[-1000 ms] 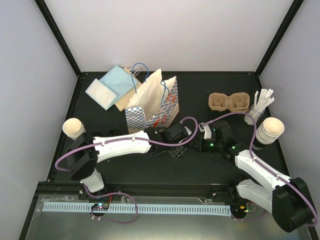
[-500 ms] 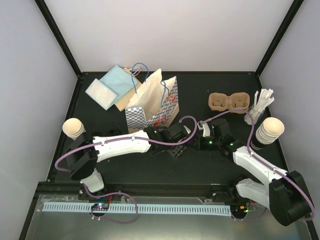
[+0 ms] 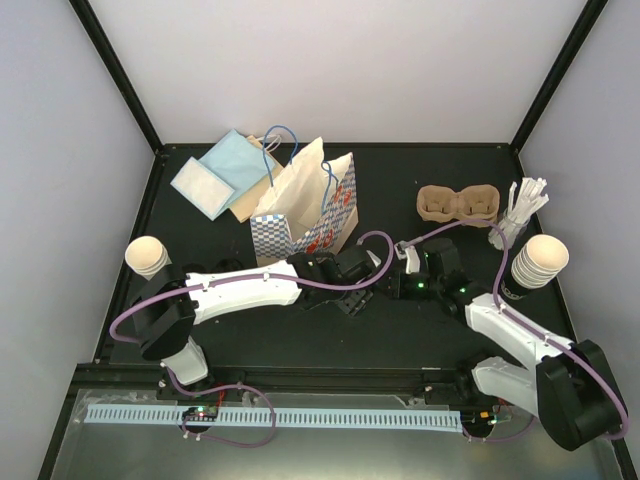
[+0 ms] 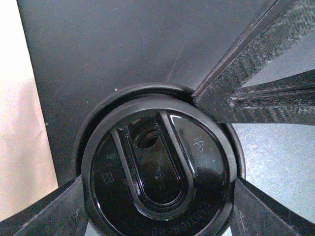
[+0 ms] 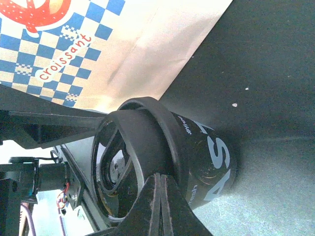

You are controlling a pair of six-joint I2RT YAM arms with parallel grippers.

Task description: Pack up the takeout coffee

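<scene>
One cup [image 3: 147,255] stack stands alone at the far left of the surface [image 3: 300,335]. My left gripper [image 4: 158,181] is clamped wide across one black lid [image 4: 197,147], just beside the bag [image 3: 305,215]. I think it means to fit the lid onto the black cup [image 5: 206,162]. My right gripper [image 5: 160,184], fully closed, touches that cup, probably to steady it. There is one tray [image 3: 458,203] with two empty holes. One cup stack [image 3: 540,260] is at the right; I cannot count its cups.

black lid [image 4: 157,172], lower rim cropped, embossing illegible
</scene>
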